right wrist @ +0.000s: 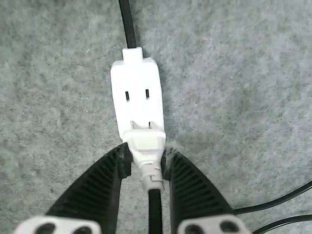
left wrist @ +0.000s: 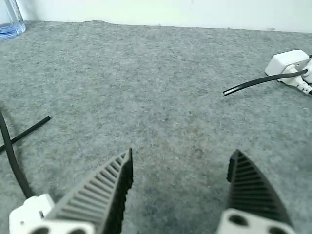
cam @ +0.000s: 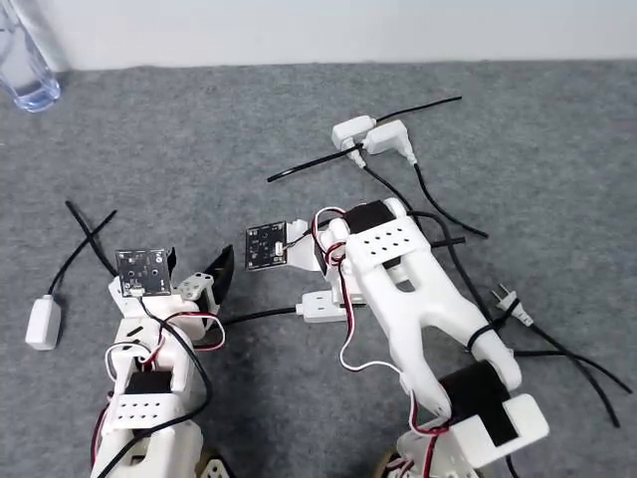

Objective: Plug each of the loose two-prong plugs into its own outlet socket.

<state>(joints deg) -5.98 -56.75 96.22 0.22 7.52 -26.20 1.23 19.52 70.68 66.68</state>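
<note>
Sockets (cam: 43, 322) five, plugs (cam: 508, 297) four, right claw (right wrist: 146, 154) pinching one plug (right wrist: 145, 145)

Right hand (right wrist: 145, 157) is clamped round a plug (right wrist: 144, 142), its prongs meeting the end of an outlet socket (right wrist: 136, 92) mid-table (cam: 199, 149). Left hand (left wrist: 178, 168) hangs just to its left, jaws apart over bare table. A second socket (cam: 43, 322) lies far left. Two pairs of connectors (cam: 373, 134) touch behind, and there's a loose plug (cam: 506, 297) off right.

White plug (right wrist: 145, 144), white socket (right wrist: 135, 83), black cord (right wrist: 127, 22), speckled grey table (right wrist: 243, 73)
</note>
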